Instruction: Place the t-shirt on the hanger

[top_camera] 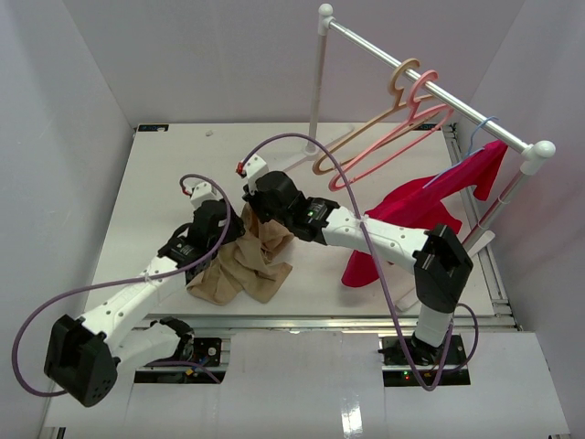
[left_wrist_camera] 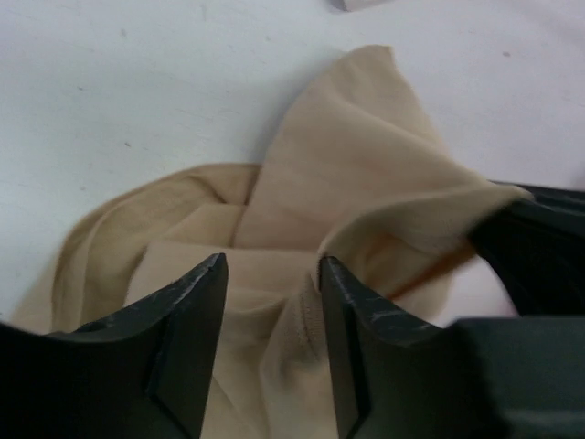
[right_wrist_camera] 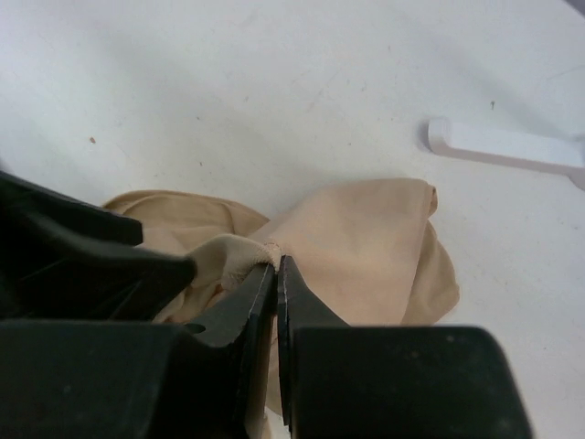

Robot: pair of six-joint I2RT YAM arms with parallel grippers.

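Observation:
The tan t-shirt [top_camera: 239, 273] lies crumpled on the white table, left of centre. My right gripper [top_camera: 257, 222] is shut on a ribbed edge of it; in the right wrist view the jaws [right_wrist_camera: 276, 265] pinch that hem, with the t-shirt [right_wrist_camera: 366, 233] bunched beyond. My left gripper [top_camera: 226, 240] sits right beside it, low over the cloth. In the left wrist view it [left_wrist_camera: 272, 274] stands open, with folds of the t-shirt [left_wrist_camera: 347, 155] between and beyond the fingers. The pink hanger [top_camera: 407, 137] hangs on the rail at the back right, apart from both grippers.
A peach hanger [top_camera: 361, 133] hangs next to the pink one on the white rail [top_camera: 430, 84]. A magenta-red garment [top_camera: 411, 208] on a thin blue hanger [top_camera: 482, 126] droops to the table at the right. The rail's foot [right_wrist_camera: 503, 144] lies beyond the shirt.

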